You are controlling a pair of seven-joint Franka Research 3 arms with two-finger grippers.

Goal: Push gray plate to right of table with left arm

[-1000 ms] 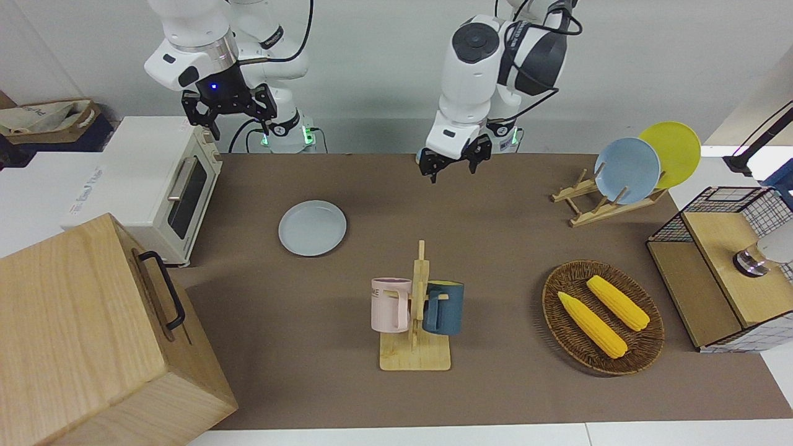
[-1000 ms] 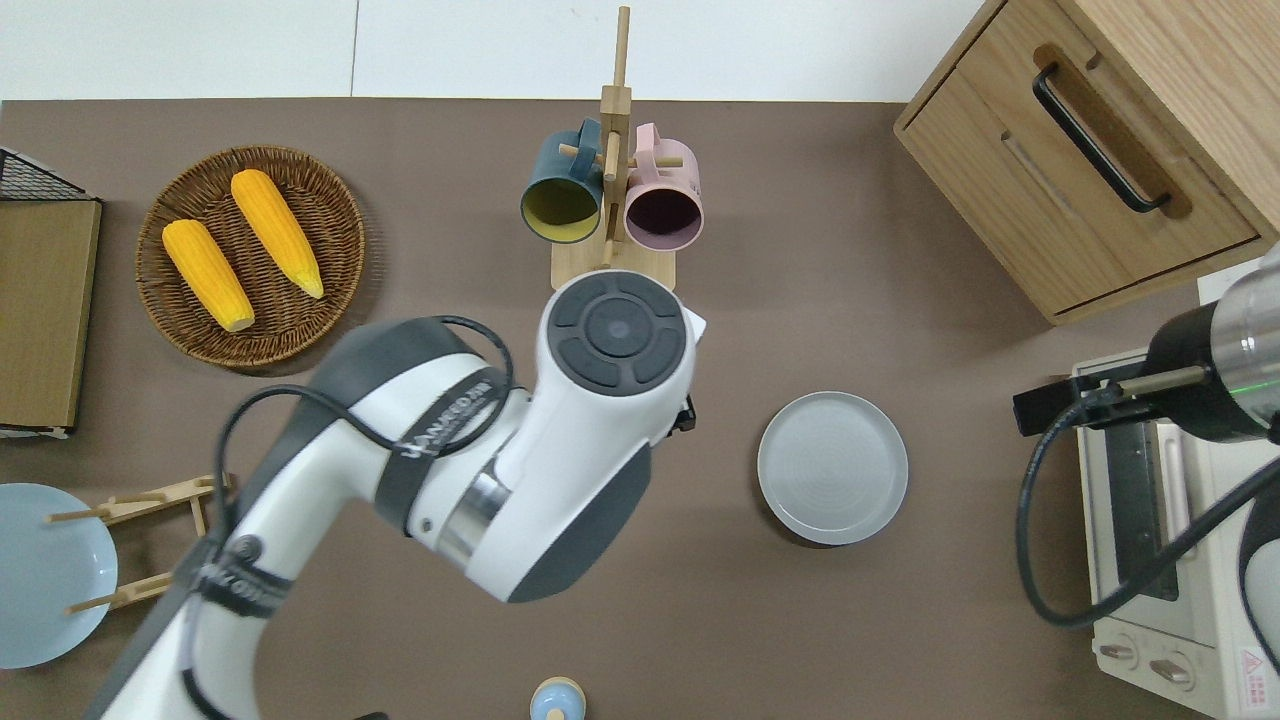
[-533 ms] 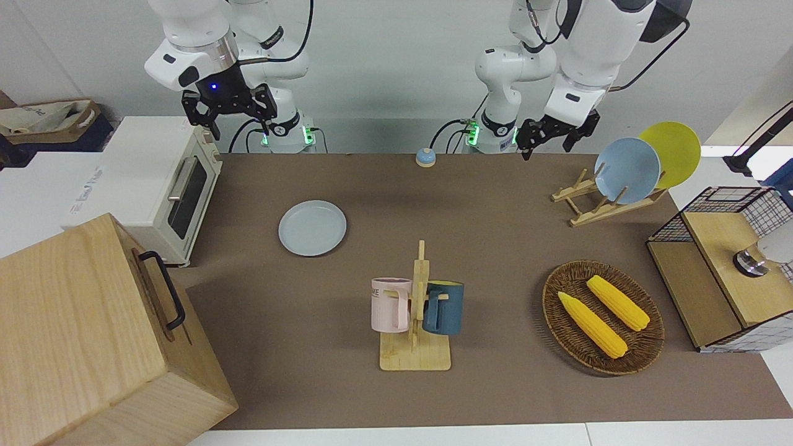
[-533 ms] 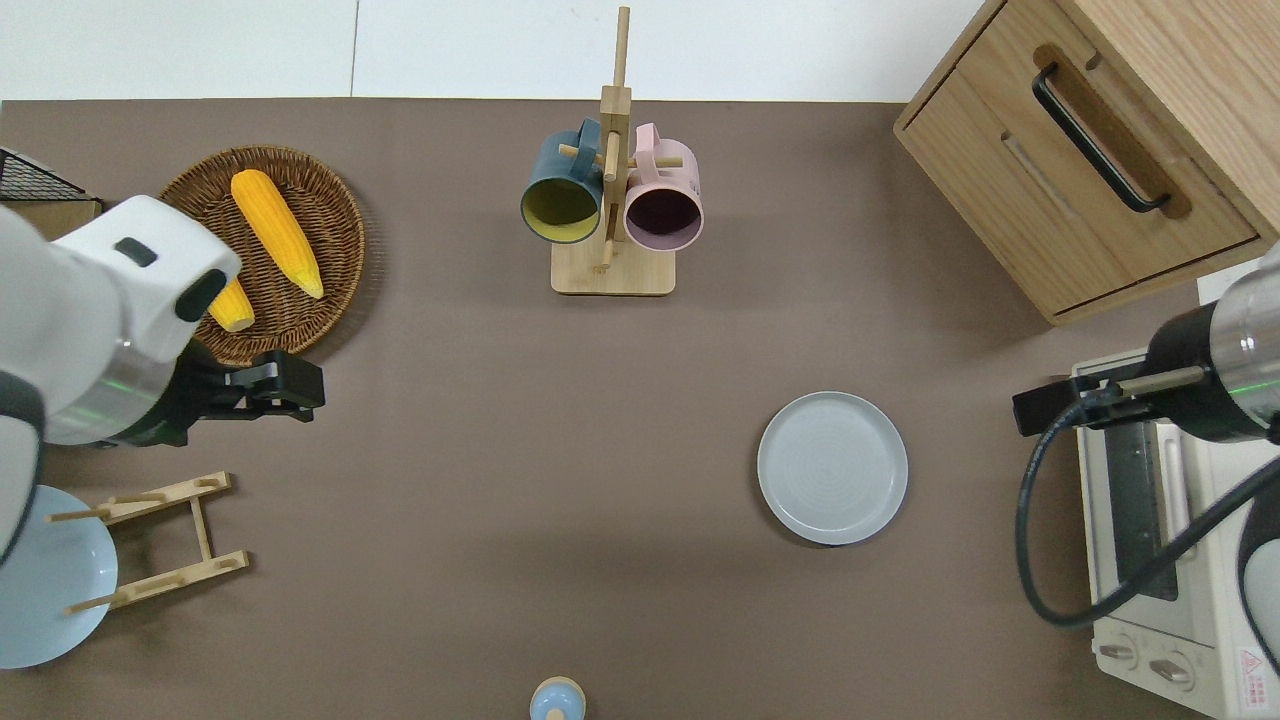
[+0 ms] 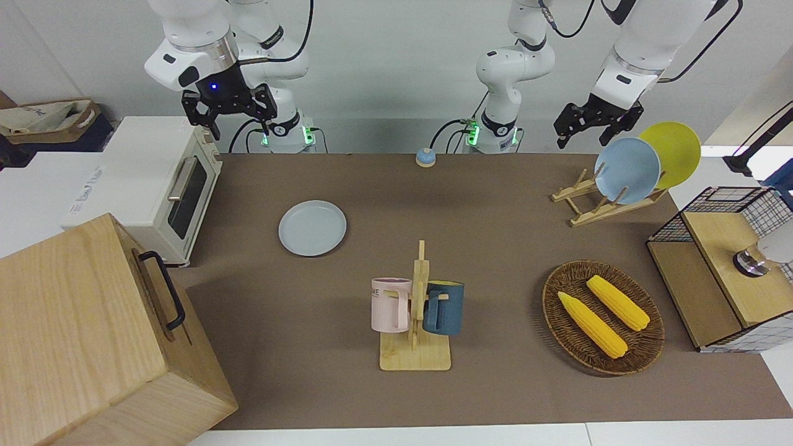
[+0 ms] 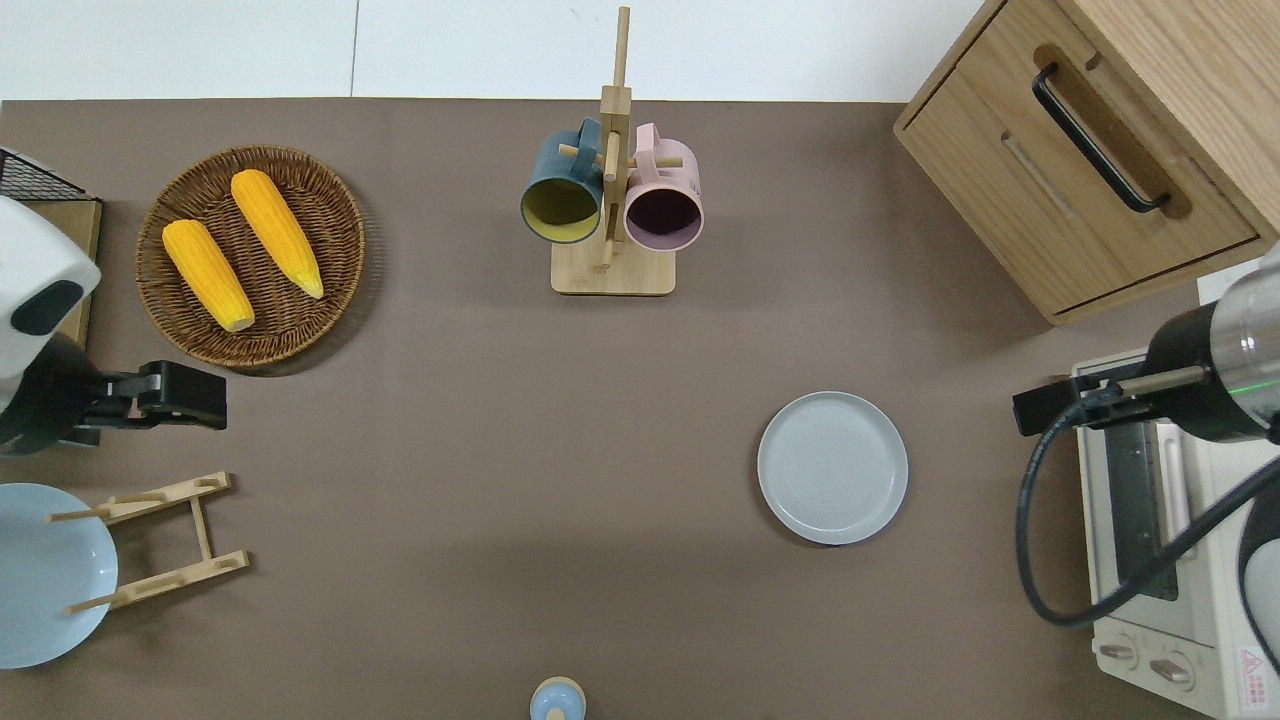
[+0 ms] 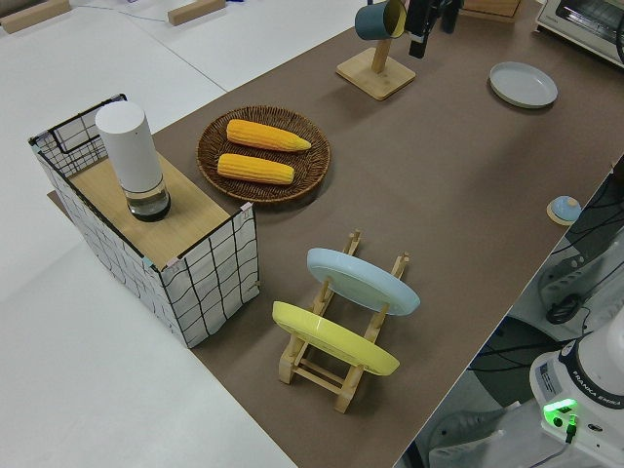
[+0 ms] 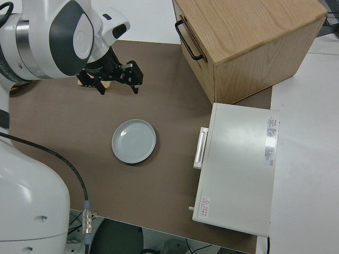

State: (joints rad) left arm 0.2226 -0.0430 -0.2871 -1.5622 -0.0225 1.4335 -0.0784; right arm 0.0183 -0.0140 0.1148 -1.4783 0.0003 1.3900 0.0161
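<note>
gray plate [image 6: 832, 467] lies flat on the table [image 6: 480, 420], in the same spot as a second ago, toward the right arm's end and near the white toaster oven [image 5: 148, 186]. what changed is the left arm [image 5: 638, 43]. a second ago it was up over the middle of the table, just beside the plate. now it has swung away to its own end. its left gripper [image 6: 165, 393] is up in the air over the bare table between the basket [image 6: 250, 256] and the plate rack [image 6: 160, 540]. its two black fingers stand apart and hold nothing.

the table top is flat, dull brown. the wooden cabinet [image 5: 93, 334] is a big pale box with a black handle. the toaster oven is a smooth white box with a glass door. the basket is round, brown and woven, with two bumpy yellow corn cobs [image 5: 604, 313] in it. the rack is made of thin wooden sticks and holds a sky-blue plate [image 5: 627, 162] and a yellow plate [image 5: 678, 148] on edge. the gray plate is round, smooth and shallow, with a low rim. a pink mug [image 5: 390, 305] and a dark blue mug [image 5: 443, 308] hang on a wooden stand [image 5: 416, 347].

the right arm is parked. its right gripper [image 5: 228, 111] is spread open and empty.
</note>
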